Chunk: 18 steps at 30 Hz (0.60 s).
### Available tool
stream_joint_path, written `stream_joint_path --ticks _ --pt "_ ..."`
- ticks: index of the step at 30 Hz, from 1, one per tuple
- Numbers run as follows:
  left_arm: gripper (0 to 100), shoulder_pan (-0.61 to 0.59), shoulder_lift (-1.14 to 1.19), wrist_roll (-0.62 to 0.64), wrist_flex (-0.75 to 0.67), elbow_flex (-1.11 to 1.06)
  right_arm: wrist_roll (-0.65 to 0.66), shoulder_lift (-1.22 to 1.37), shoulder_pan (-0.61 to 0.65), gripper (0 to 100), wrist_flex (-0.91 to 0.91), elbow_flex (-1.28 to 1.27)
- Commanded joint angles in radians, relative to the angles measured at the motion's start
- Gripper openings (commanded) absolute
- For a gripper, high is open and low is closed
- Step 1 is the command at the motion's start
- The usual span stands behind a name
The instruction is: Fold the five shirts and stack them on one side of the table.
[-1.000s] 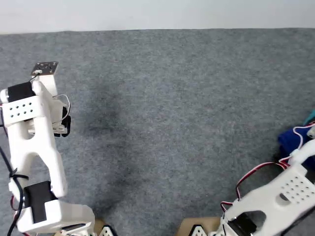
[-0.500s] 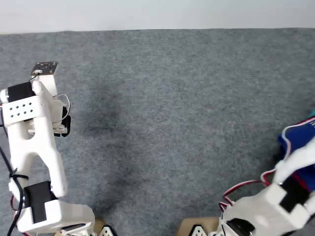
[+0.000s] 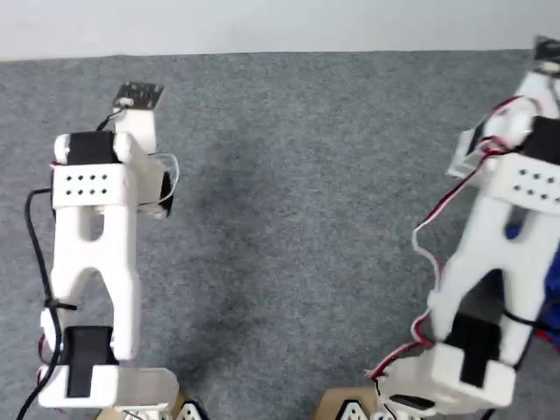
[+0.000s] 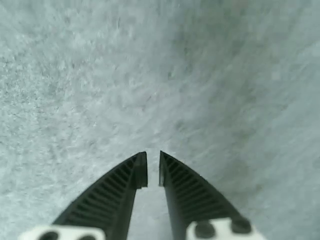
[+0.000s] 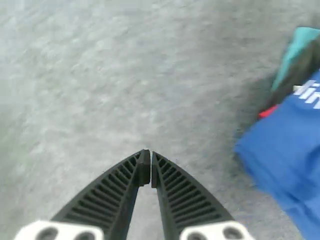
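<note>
- Stretches farther up the worktop (image 3: 306,175) than before, both sides.
- Holds left pincer (image 4: 151,170) nearly together, right pincer (image 5: 150,167) together, empty.
- Shows blue shirt (image 5: 285,150) near right pincer.

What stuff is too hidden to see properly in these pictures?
1. Blue shirt: the right wrist view's edge cuts it off, so its fold cannot be judged.
2. Same shirt, high view: the right arm covers most of it.
3. Teal cloth, right wrist view: mostly tucked behind the blue shirt and cut by the edge, so how many shirts are stacked cannot be counted.
</note>
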<state>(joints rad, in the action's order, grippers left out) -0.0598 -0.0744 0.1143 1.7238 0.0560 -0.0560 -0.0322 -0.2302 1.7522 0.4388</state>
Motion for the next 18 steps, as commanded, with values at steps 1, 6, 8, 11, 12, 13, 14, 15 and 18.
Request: stream_joint_path --ticks 1,6,8,11,12,13,14,15,18 --pt "1 0.095 -0.152 0.120 0.028 0.050 -0.017 -0.133 0.065 0.9 0.028 -0.064" --pt "0 0.158 -0.295 0.091 -0.054 -0.015 -0.018 -0.213 0.113 0.9 -0.001 -0.242" --pt "0 0.158 -0.339 0.089 -0.118 -0.096 -0.018 -0.251 0.113 0.9 -0.035 -0.327" --pt "0 0.173 -0.416 0.095 -0.203 -0.271 -0.051 -0.340 0.116 0.9 -0.119 -0.474" --pt "0 0.186 -0.448 0.103 -0.227 -0.334 -0.063 -0.377 0.125 0.9 -0.147 -0.528" --pt "0 0.190 -0.486 0.114 -0.250 -0.394 -0.066 -0.417 0.142 0.9 -0.171 -0.580" --pt "0 0.189 -0.529 0.121 -0.275 -0.450 -0.074 -0.453 0.157 0.9 -0.197 -0.634" --pt "0 0.189 -0.575 0.124 -0.307 -0.509 -0.075 -0.490 0.176 0.9 -0.226 -0.690" --pt "0 0.190 -0.707 0.141 -0.446 -0.699 -0.118 -0.588 0.228 0.9 -0.344 -0.873"
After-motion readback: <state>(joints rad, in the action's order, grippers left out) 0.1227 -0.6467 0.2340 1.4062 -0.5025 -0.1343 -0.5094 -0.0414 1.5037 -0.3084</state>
